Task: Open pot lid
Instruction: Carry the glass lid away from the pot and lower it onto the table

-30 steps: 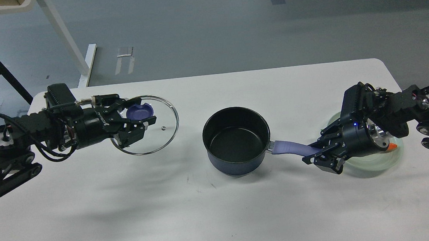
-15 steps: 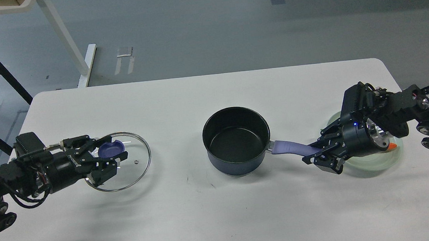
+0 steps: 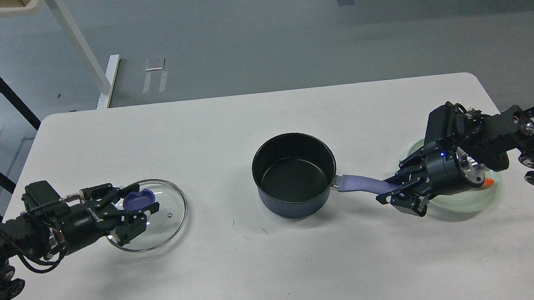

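A dark blue pot [image 3: 294,174] stands uncovered in the middle of the white table [image 3: 264,116], its purple handle [image 3: 361,183] pointing right. The glass lid [image 3: 169,217] with a purple knob [image 3: 137,200] sits low at the table's left side, flat or nearly flat. My left gripper [image 3: 147,197] is closed around the knob. My right gripper [image 3: 391,192] is shut on the end of the pot handle.
A pale green plate [image 3: 470,202] lies under my right wrist at the table's right edge, with a small orange thing [image 3: 490,182] on it. Table legs and a dark frame stand on the floor at the far left.
My left gripper has carried the lid from a raised spot at the back left down and towards the front left, then settled slightly lower. The right arm and pot have not moved.
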